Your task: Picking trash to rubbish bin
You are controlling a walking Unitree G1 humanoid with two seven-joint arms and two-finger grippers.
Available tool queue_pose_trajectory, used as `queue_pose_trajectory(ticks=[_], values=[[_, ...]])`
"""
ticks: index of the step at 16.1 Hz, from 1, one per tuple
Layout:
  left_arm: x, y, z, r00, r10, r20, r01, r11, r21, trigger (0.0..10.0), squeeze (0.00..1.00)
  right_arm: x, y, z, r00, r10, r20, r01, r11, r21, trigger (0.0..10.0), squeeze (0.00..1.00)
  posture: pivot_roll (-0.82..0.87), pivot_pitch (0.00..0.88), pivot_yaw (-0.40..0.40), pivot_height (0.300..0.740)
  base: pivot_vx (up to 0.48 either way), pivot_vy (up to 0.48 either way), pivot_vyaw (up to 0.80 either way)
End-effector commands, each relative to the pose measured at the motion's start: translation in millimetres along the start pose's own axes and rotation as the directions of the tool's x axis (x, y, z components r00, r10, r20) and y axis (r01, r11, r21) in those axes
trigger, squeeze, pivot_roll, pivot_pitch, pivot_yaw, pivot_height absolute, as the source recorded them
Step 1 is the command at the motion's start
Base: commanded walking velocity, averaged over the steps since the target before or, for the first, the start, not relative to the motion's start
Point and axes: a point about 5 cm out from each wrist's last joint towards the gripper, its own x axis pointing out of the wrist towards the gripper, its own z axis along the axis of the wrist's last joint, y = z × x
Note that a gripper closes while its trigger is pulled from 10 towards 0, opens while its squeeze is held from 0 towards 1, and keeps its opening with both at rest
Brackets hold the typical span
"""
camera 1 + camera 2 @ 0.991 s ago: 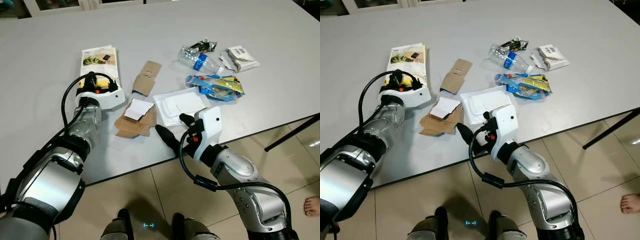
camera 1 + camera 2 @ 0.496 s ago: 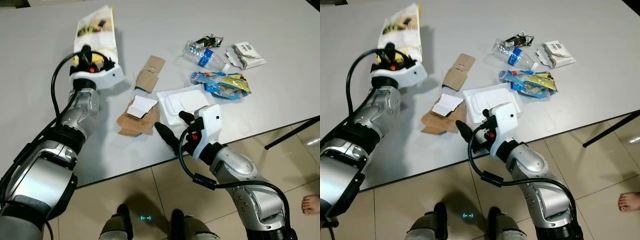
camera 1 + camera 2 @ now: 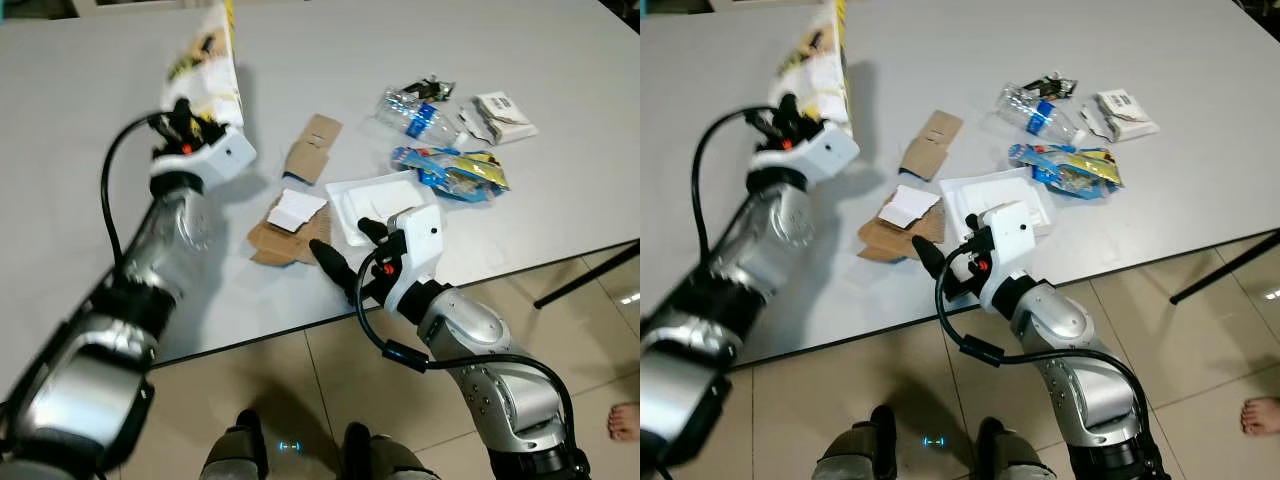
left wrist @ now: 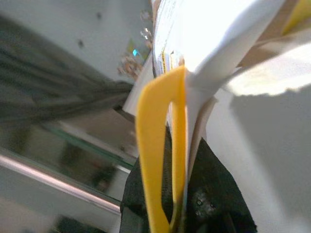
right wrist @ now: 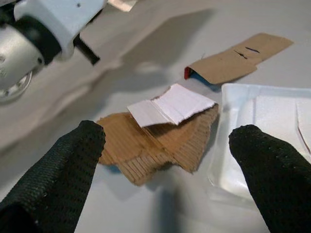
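Now the printed packet (image 3: pixel 205 62) is lifted off the table (image 3: pixel 80 150), standing on end, clenched in the left gripper (image 3: pixel 188 117). Right gripper (image 3: pixel 345 250), fingers spread w/ nothing between, sits nearest the torn cardboard (image 3: pixel 285 235), just ahead.

Head stereo pair looks down on table (image 3: pixel 90 150) — wrist cameras close, along fingers.

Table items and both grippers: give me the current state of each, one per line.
left gripper: shut on the paper bag, raised.
paper bag: lifted off the table.
right gripper: open, low over the corrugated cardboard.
corrugated cardboard: flat, white slip on top.
foam tray: flat.
plastic bottle: crushed, on its side.
snack wrapper: crumpled.
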Motion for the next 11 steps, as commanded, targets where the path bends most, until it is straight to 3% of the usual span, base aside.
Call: queue_pose_trajectory(ticks=[1,2,4,5,8,9,11], values=[[-9.9,-2.7,5,0.999,-0.034,-0.023,0.030,0.988,-0.152,4.9,0.00,0.2,-5.4,0,0.999,-0.031,0.013,0.031,1.000,0.003,10.0,0.00,-0.07,0.192,-0.045,0.740,0.000,0.000,0.00],[-17.3,-7.6,5,0.997,-0.063,-0.045,0.051,0.971,-0.232,10.0,0.00,1.4,-7.5,1,0.999,-0.048,0.021,0.048,0.999,-0.003,10.0,0.00,-0.07,0.186,-0.043,0.740,0.000,0.000,0.00],[-26.1,-11.6,6,0.997,-0.069,-0.043,0.053,0.954,-0.294,10.0,0.00,3.5,-10.6,2,0.997,-0.073,0.035,0.073,0.997,-0.008,10.0,0.00,-0.06,0.177,-0.044,0.740,0.000,0.000,0.00],[-36.1,-13.7,6,0.996,-0.077,-0.051,0.054,0.929,-0.365,10.0,0.00,5.5,-12.5,4,0.995,-0.088,0.048,0.088,0.996,-0.010,10.0,0.00,-0.06,0.171,-0.042,0.740,0.000,0.000,0.00],[-48.2,-11.1,12,0.998,-0.058,-0.019,0.044,0.899,-0.436,10.0,0.00,8.4,-13.6,8,0.993,-0.094,0.072,0.095,0.995,-0.010,10.0,0.00,-0.05,0.160,-0.041,0.740,0.000,0.000,0.00],[-54.2,-1.7,18,1.000,-0.016,-0.003,0.013,0.887,-0.462,10.0,0.00,9.1,-14.2,9,0.991,-0.103,0.085,0.104,0.995,-0.009,10.0,0.00,-0.05,0.157,-0.041,0.740,0.000,0.000,0.00],[-58.7,9.3,29,0.998,0.032,0.057,0.006,0.827,-0.563,10.0,0.00,11.4,-18.0,14,0.981,-0.150,0.119,0.152,0.988,-0.007,10.0,0.00,-0.04,0.146,-0.038,0.740,0.000,0.000,0.00]])
